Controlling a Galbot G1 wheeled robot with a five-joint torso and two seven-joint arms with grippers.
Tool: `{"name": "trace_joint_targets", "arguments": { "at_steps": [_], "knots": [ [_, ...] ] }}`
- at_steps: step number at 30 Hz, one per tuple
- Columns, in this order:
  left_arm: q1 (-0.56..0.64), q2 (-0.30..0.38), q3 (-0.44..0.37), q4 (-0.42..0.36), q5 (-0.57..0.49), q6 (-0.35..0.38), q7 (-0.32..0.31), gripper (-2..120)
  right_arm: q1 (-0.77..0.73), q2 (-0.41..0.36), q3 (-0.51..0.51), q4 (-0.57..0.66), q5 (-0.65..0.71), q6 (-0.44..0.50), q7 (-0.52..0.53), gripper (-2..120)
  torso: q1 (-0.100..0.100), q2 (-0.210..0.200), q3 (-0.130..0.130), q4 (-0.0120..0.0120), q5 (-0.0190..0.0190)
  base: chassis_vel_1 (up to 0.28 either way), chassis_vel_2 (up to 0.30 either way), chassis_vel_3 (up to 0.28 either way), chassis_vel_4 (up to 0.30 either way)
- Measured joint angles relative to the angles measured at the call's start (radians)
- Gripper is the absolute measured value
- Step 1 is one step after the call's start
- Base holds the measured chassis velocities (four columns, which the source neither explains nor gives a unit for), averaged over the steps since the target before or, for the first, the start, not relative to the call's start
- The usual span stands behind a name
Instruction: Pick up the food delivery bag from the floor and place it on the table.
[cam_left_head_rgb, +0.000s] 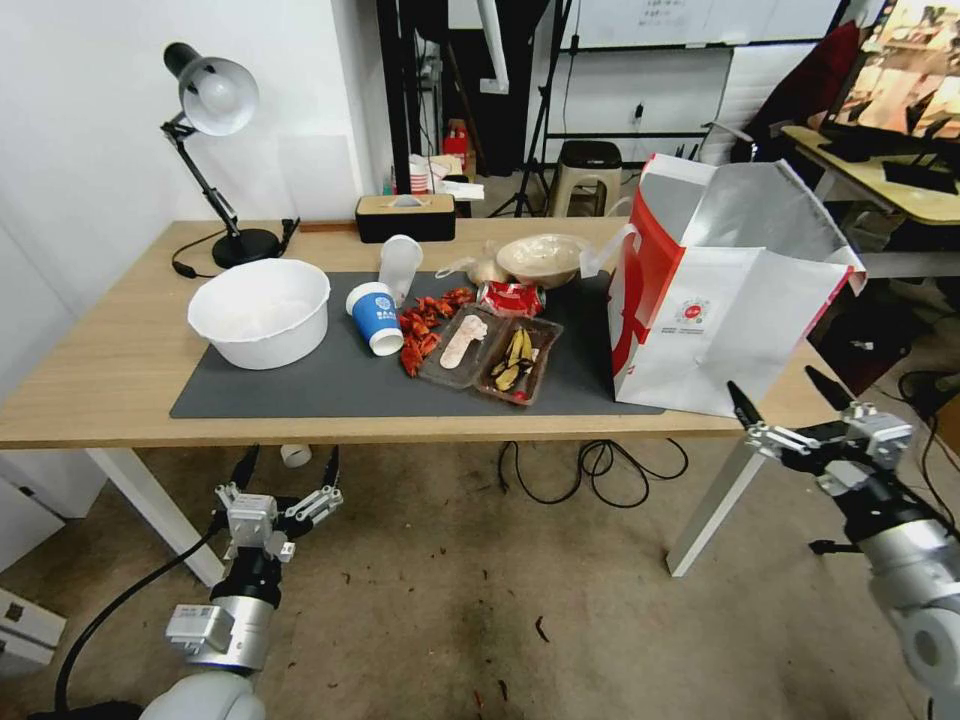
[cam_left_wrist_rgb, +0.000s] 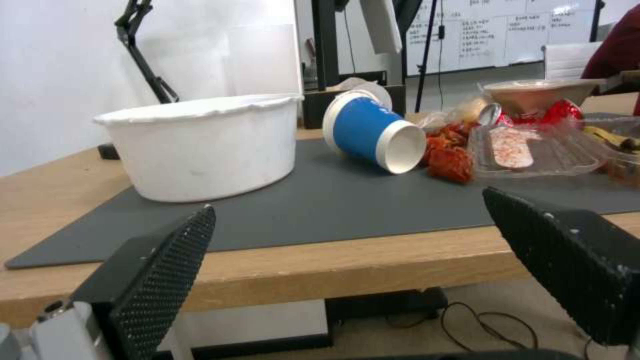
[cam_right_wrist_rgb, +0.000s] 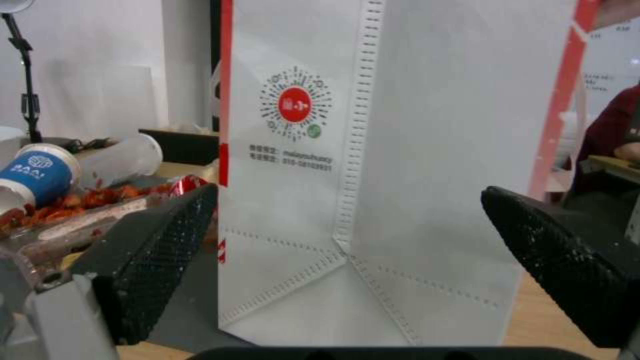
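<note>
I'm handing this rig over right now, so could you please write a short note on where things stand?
Left gripper: open, empty, low in front of the table edge.
Right gripper: open, empty, just off the table's right front corner, facing the food delivery bag.
Bag: upright on the table's right end, partly on the dark grey mat, mouth open.
Done: bag is off the floor and released.
Left: nothing visible.
</note>
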Motion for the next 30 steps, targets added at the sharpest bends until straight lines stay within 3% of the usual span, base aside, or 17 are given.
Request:
{"name": "trace_joint_targets", "arguments": {
  "at_steps": [11, 14, 18, 30],
  "knots": [
    [0.021, -0.012, 0.01, -0.03, 0.019, -0.013, 0.0, 100, 0.002, 0.12, -0.032, 0.009, -0.1, 0.066, 0.0, 100, 0.0, 0.0, 0.0, -0.0001, 0.0, 0.0, 0.0, 0.0, 0.0],
    [0.022, -0.012, 0.013, -0.039, 0.021, -0.014, 0.0, 100, -0.004, 0.198, -0.05, 0.012, -0.144, 0.089, 0.0, 100, 0.0, 0.0, 0.0, -0.0001, -0.0001, 0.0, 0.0, 0.0, 0.0],
    [0.021, -0.006, 0.011, -0.057, 0.021, -0.014, -0.001, 100, -0.011, 0.243, -0.065, -0.011, -0.224, 0.147, -0.002, 100, 0.0, 0.0, 0.0, -0.0001, 0.0001, 0.0, 0.0, 0.0, 0.0],
    [0.015, 0.01, -0.002, -0.1, 0.021, 0.007, -0.005, 100, -0.027, 0.294, -0.096, -0.038, -0.321, 0.199, -0.002, 100, 0.0, 0.0, 0.0, -0.0001, 0.0002, 0.0, 0.0, 0.0, 0.0]
  ]
}}
